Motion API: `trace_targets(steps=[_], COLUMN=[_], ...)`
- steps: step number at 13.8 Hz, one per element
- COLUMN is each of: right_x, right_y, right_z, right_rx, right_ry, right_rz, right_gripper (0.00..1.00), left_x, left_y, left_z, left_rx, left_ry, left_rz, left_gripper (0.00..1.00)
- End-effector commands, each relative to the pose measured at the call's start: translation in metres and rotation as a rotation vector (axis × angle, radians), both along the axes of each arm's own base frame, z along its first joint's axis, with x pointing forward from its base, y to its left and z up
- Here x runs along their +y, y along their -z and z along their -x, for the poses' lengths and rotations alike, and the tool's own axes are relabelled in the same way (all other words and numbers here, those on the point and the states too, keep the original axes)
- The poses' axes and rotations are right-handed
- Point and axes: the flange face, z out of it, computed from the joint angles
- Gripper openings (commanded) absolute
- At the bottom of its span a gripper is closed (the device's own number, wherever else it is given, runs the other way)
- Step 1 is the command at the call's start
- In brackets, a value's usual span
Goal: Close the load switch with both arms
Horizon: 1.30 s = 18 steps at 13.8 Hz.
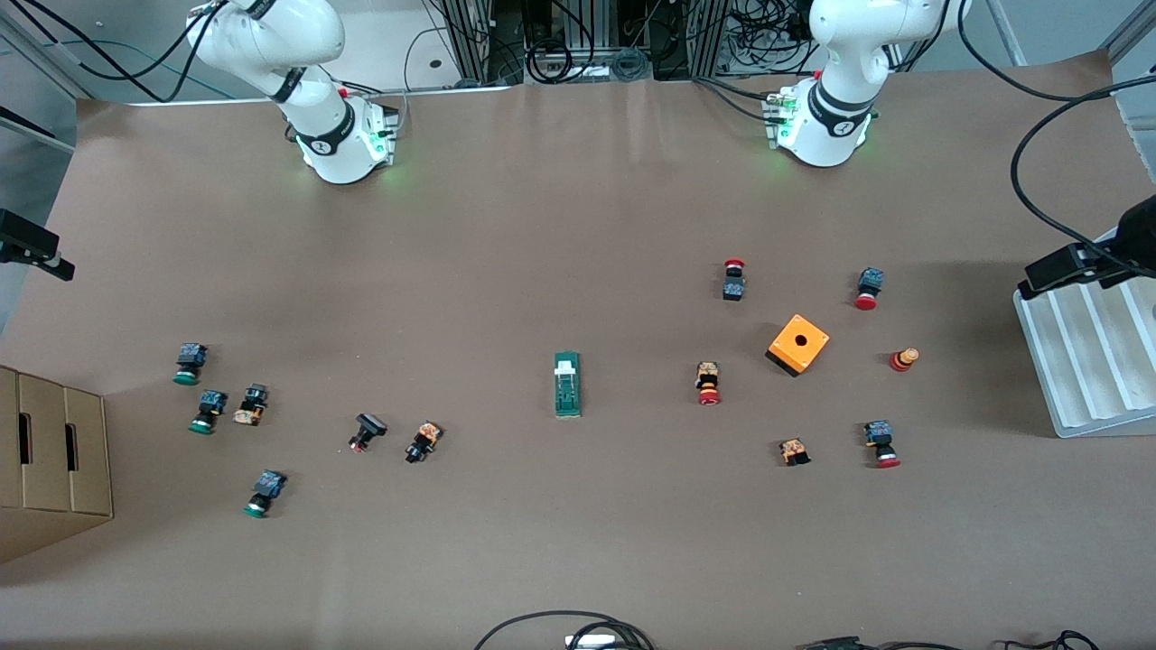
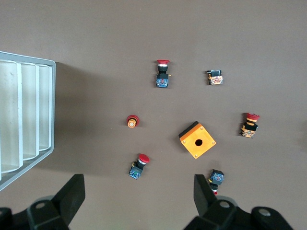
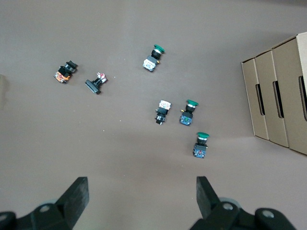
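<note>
The front view alone is showing my two arms' bases, the right arm (image 1: 339, 135) and the left arm (image 1: 826, 117), each glowing green at the foot, and it alone is showing the load switch (image 1: 567, 385).

My right wrist view is looking straight down on a cardboard box (image 3: 283, 96) and a scatter of green-capped buttons (image 3: 191, 113). My right gripper (image 3: 140, 194) is hanging over them, released, its fingers (image 3: 76, 191) spread wide with nothing between them.

My left wrist view is taking in the red-capped buttons (image 2: 162, 73), the orange cube (image 2: 197, 140) with its hole facing up, and a white ridged tray (image 2: 24, 115). My left gripper (image 2: 137, 196) is hovering over that group, spread just as wide and holding nothing.

Brown paper (image 1: 578, 226) is covering the whole table, and tangled black cables (image 1: 578, 54) are crowding the frame past the bases.

The load switch is lying flat at the middle of the table between the two button groups, its white lever at the end farther from the front camera. It is sitting well apart from both grippers, each of which is over its own end of the table.
</note>
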Motion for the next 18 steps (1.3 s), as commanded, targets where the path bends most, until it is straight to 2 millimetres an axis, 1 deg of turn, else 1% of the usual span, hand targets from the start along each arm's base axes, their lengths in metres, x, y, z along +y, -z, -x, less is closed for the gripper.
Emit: trace_targets(steps=[1,7,12,18], right_x=[-0.0002,0.0000,-0.0040,-0.0032], right_y=[-0.0041,-0.0019,-0.0020,-0.0020], right_z=[-0.0011,-0.0026,-0.0018,-0.0020], right_rx=[-0.003,0.001,-0.001,-0.002], right_ry=[-0.007,-0.013,-0.019,-0.021], right_rz=[0.030,0.037,0.036,0.036], right_gripper=[1.00,1.00,1.00,1.00], left_x=[-0.0088,-0.0065,-0.0064,-0.0081], left_y=[-0.0041,-0.0038,-0.0114,-0.0070], left_z=[-0.0010,-0.0035,-0.0043,-0.0066], left_rx=[-0.018,-0.031,-0.046,-0.039], left_ry=[0.024,0.023,0.007,0.013], left_rz=[-0.006,-0.019,-0.020,-0.017], left_gripper=[1.00,1.00,1.00,1.00])
